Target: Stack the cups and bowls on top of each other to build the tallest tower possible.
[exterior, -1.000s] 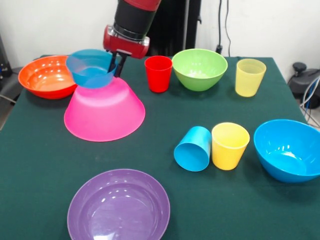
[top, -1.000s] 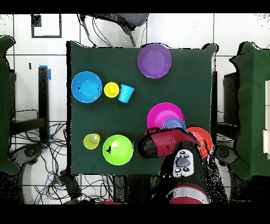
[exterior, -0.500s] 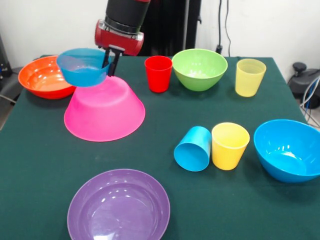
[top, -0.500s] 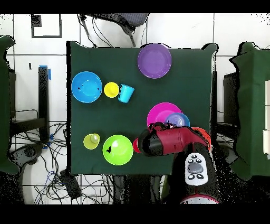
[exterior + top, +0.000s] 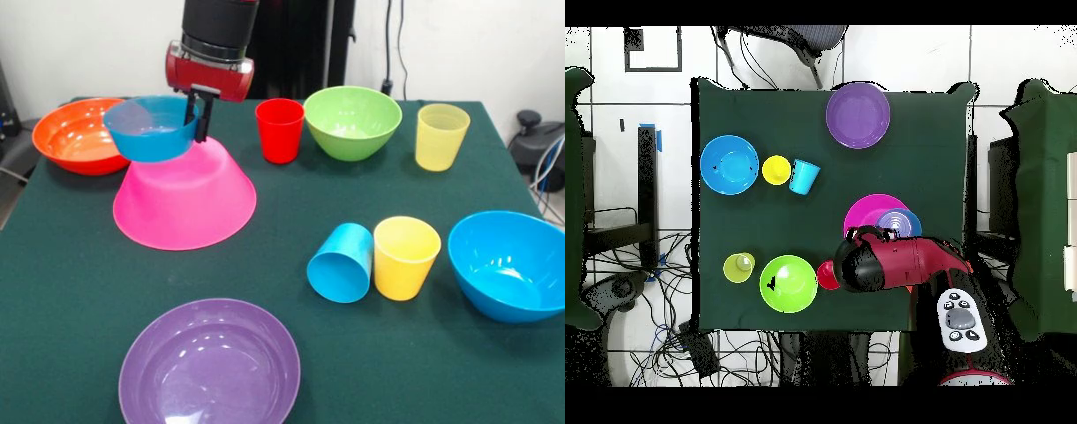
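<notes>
Behind pink bowl (image 5: 184,200), orange bowl (image 5: 78,134).

My table (image 5: 71,291) wears matt green cloth; the purple bowl (image 5: 210,364) and pink bowl (image 5: 185,199) gleam like glossy plastic, the far-right cup (image 5: 440,135) perhaps translucent.

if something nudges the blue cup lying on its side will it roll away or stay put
The blue cup lies on its side with its mouth toward the camera, so it would probably roll. Being tapered, it would likely curve in an arc rather than run straight. The opaque yellow cup stands close beside it and may block a roll that way.
</notes>
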Controlling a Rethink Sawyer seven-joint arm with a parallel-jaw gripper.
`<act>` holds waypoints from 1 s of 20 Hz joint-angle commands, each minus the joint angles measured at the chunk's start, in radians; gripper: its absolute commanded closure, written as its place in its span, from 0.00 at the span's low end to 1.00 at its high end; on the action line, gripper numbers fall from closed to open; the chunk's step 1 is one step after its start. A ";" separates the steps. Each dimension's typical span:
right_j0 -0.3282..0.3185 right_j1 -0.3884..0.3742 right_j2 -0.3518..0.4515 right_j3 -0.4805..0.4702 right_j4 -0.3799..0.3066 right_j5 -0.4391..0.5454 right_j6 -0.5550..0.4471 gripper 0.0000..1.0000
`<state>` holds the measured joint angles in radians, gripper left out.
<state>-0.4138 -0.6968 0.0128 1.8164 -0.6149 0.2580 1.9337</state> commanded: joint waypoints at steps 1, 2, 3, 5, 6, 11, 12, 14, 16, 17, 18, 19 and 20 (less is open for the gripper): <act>-0.024 0.027 0.168 0.047 -0.029 -0.031 -0.036 1.00; -0.028 0.030 0.169 0.047 -0.032 -0.029 -0.035 1.00; -0.027 0.037 0.166 0.046 -0.037 -0.027 -0.033 1.00; -0.031 0.049 0.166 0.043 -0.043 -0.016 -0.038 1.00; -0.035 0.054 0.167 0.042 -0.045 -0.009 -0.041 1.00; -0.033 0.075 0.159 0.034 -0.042 0.004 -0.027 1.00; -0.033 0.076 0.158 0.034 -0.043 0.004 -0.026 1.00; -0.034 0.077 0.157 0.032 -0.045 0.004 -0.024 1.00; -0.028 0.078 0.155 0.029 -0.042 0.008 -0.020 1.00; -0.022 0.077 0.153 0.028 -0.041 0.010 -0.017 1.00; -0.023 0.078 0.154 0.027 -0.039 0.015 -0.018 1.00; -0.020 0.078 0.152 0.026 -0.037 0.022 -0.018 1.00; -0.016 0.078 0.150 0.025 -0.035 0.030 -0.019 1.00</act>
<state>-0.4407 -0.6851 0.0822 1.8259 -0.6149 0.2580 1.9337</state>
